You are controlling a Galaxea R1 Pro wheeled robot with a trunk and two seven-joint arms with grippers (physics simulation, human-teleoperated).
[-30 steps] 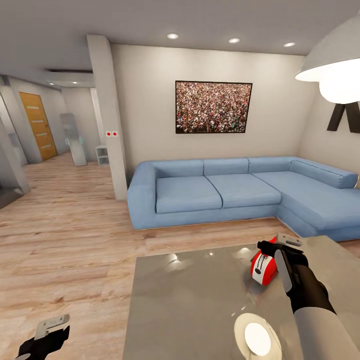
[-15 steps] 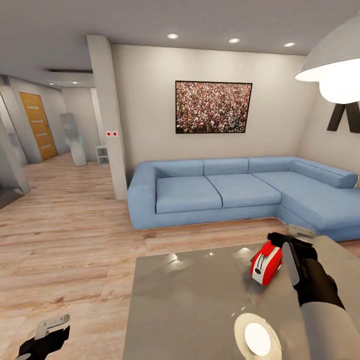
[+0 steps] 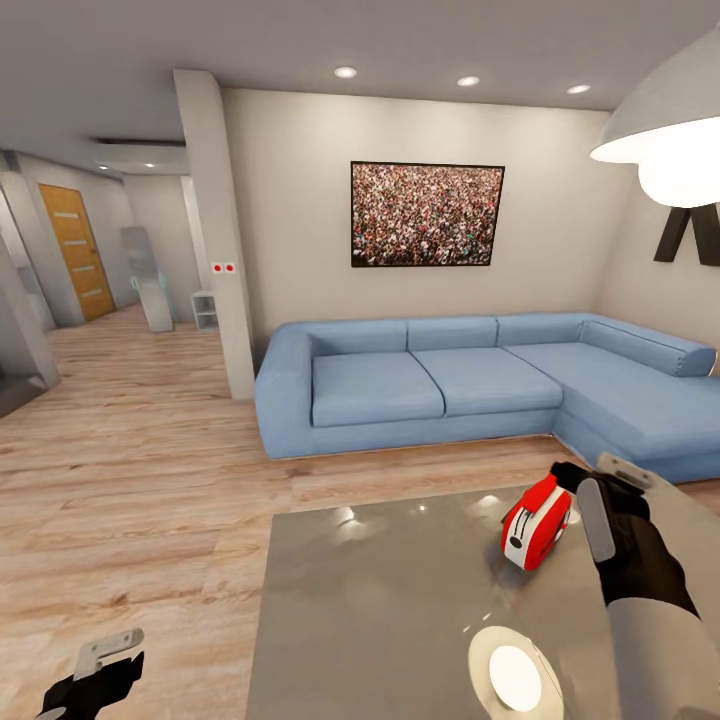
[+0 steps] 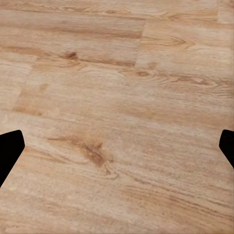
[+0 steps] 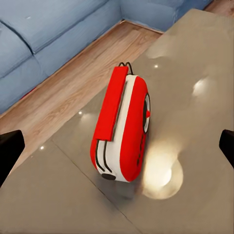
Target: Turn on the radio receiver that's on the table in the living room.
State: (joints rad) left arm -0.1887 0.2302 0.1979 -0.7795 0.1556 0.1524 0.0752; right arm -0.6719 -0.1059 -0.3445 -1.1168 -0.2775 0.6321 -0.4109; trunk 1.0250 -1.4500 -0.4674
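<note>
On the table (image 3: 380,600), the red radio receiver (image 3: 534,522) stands edge-on.

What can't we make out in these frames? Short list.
- Radio receiver: its on/off state, and its dial mostly hidden side-on in head and right wrist views.
- Right pincer: contact with the radio unclear in head view.
- Left pincer: cut off by the head view's bottom edge.
- Table: near and right edges cut off by the frame.
</note>
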